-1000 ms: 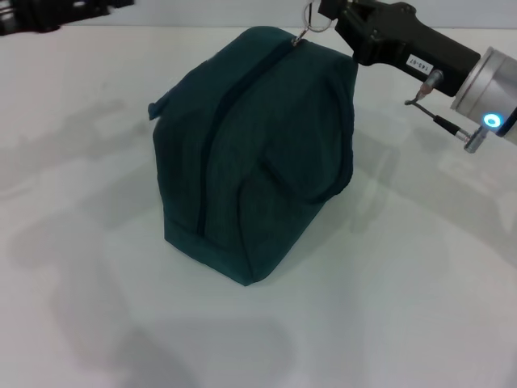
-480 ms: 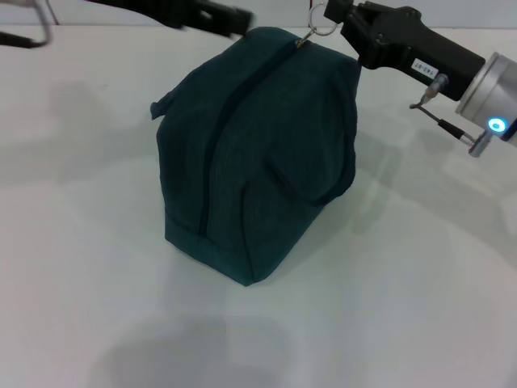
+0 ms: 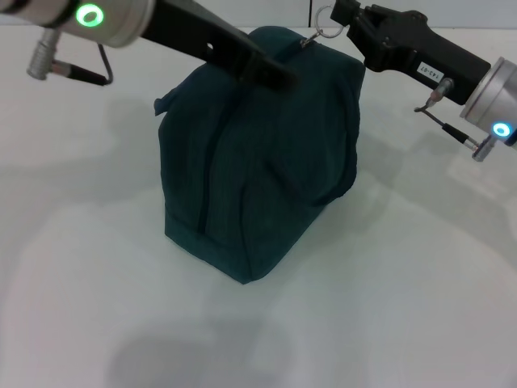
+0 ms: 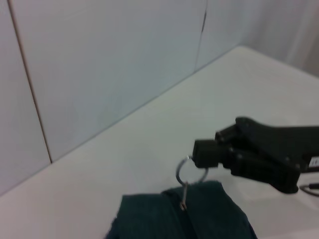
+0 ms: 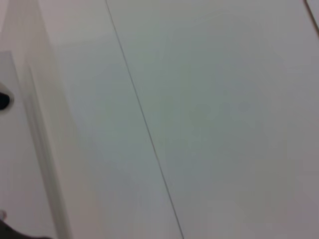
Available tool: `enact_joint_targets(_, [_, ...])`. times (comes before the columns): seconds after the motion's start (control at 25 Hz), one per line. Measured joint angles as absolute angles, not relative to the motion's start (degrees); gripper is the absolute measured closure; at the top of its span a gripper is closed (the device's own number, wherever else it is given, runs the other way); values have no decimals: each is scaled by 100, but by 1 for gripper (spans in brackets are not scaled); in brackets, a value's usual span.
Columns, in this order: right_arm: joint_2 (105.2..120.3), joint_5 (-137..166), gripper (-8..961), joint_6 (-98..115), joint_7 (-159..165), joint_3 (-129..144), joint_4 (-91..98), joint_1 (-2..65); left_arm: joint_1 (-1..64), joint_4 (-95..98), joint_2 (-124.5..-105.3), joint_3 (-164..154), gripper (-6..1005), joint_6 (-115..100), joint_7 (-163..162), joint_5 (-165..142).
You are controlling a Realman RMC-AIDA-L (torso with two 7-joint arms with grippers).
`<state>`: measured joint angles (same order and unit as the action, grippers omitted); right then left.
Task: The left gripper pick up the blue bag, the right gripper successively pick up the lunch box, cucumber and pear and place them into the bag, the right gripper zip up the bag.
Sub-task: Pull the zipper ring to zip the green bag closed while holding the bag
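**A:** so where's everything at right now?

**B:** the blue bag (image 3: 258,162) is sitting upright on the white table (image 3: 404,307), roughly middle of the head view. Zipper runs along the top and looks closed all the way to the far end. One loop handle (image 3: 319,190) droops down the side facing the right arm, and there's a small fabric tab (image 3: 164,104) poking out at the other end.

**A:** and the right gripper?

**B:** the right gripper (image 3: 338,18) is up at the bag's far top corner, clenched on the metal ring (image 3: 323,27) of the zip pull. The left wrist view shows it pretty clearly: the black tip (image 4: 204,154) is pinched on the ring (image 4: 190,172), and the little pull hangs from the ring down to the bag's top edge (image 4: 199,211).

**A:** left one?

**B:** the left gripper (image 3: 271,71) comes in from the upper left, arm stretched across and its dark tip right over the top of the bag, near the zipper line. Can't tell if its jaws are released or clenched, it's just a dark blur against the fabric. Can't tell if it's touching either.

**A:** right wrist cam any use?

**B:** nope, just pale wall panels (image 5: 199,99) with a seam.
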<state>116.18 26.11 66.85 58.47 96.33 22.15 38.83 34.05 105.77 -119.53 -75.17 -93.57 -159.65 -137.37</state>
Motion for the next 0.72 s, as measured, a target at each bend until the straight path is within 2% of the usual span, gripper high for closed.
enact_joint_targets(0.72, [11619, 2610, 947, 6747, 5835, 9633, 2215, 3885, 3231, 10357, -11962, -8140, 160, -8885, -16125, -14413])
